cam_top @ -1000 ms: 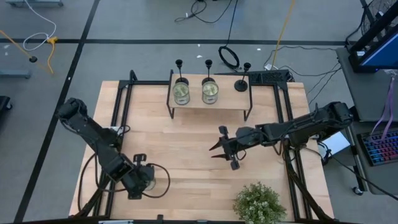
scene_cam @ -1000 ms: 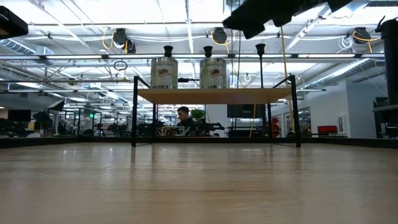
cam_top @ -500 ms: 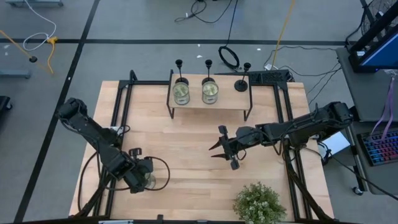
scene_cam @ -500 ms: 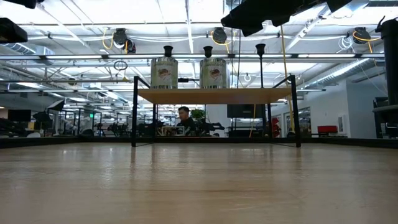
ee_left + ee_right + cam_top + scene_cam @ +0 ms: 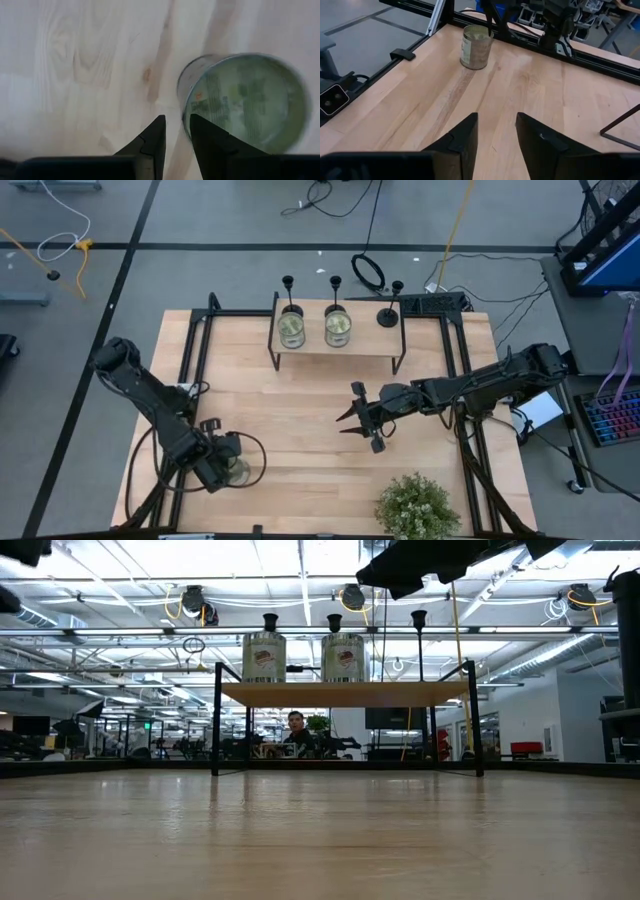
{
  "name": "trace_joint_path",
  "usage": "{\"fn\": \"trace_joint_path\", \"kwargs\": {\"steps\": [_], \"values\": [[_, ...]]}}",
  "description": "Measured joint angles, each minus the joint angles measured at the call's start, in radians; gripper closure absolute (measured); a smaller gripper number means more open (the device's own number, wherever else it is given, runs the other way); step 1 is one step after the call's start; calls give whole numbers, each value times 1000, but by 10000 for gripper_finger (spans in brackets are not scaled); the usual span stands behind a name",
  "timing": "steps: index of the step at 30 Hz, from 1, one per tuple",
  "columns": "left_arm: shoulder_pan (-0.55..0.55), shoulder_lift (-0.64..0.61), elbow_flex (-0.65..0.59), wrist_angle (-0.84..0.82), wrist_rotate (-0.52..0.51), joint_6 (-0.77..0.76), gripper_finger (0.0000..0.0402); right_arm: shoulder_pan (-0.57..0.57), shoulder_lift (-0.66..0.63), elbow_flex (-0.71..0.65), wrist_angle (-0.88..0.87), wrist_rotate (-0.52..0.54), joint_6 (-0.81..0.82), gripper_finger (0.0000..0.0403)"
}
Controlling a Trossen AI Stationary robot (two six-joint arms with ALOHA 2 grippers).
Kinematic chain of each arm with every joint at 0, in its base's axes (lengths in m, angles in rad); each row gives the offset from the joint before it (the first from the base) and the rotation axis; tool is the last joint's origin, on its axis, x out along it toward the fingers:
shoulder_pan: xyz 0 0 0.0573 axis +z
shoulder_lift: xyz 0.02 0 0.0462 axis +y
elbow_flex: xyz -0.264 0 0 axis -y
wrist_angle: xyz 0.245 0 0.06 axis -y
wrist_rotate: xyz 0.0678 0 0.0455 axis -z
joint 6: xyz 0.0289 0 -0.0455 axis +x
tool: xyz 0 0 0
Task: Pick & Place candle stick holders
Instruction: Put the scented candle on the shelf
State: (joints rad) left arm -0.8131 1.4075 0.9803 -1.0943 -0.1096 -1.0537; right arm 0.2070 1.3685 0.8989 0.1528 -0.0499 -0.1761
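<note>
Change: left gripper [image 5: 232, 468] has slid a little toward the table's back since a second ago, and now hangs directly above a tin can [image 5: 235, 471] near the front-left of the table [image 5: 300, 410]. Right arm hasn't moved.
Meaning: judged as repositioning only; no holder is being handled.
Holders: all three candle stick holders [image 5: 388, 315] are at the back, on the raised shelf [image 5: 340, 348]. Two stand behind tins [image 5: 291, 328], the third stands directly on the shelf's right end (low view shows all three upright).
Left claw: fingers [image 5: 150, 142] slightly parted, a narrow gap, gripping nothing; the can sits beside them, below.
Right claw: right gripper [image 5: 358, 420] hovers mid-table, right of centre, fingers [image 5: 457, 137] apart, empty.
Text: tins carry printed labels, red-and-white patches in the low view, too small to read. No legible brand.
Other: plant [image 5: 415, 505] at front edge, untouched.
</note>
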Motion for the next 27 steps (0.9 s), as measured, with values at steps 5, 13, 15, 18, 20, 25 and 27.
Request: {"fn": "trace_joint_path", "kwargs": {"steps": [5,13,15,18,20,25,27], "values": [[-5,-2,-58,0,61,-155,309,0,0,0,-1,-2,0,277],[5,-2,-63,22,111,-158,310,0,0,0,-2,-2,0,277],[18,-2,-63,25,120,-189,310,0,0,0,-3,-2,0,277],[36,-3,-64,32,144,-202,314,0,0,0,-3,-2,0,277],[47,-3,-65,45,150,-198,333,0,0,0,-4,-2,0,277],[72,-3,-65,51,160,-157,392,0,0,0,-5,-2,-1,277],[83,-3,-65,59,139,-144,389,0,0,0,-5,-2,-7,277]]}}
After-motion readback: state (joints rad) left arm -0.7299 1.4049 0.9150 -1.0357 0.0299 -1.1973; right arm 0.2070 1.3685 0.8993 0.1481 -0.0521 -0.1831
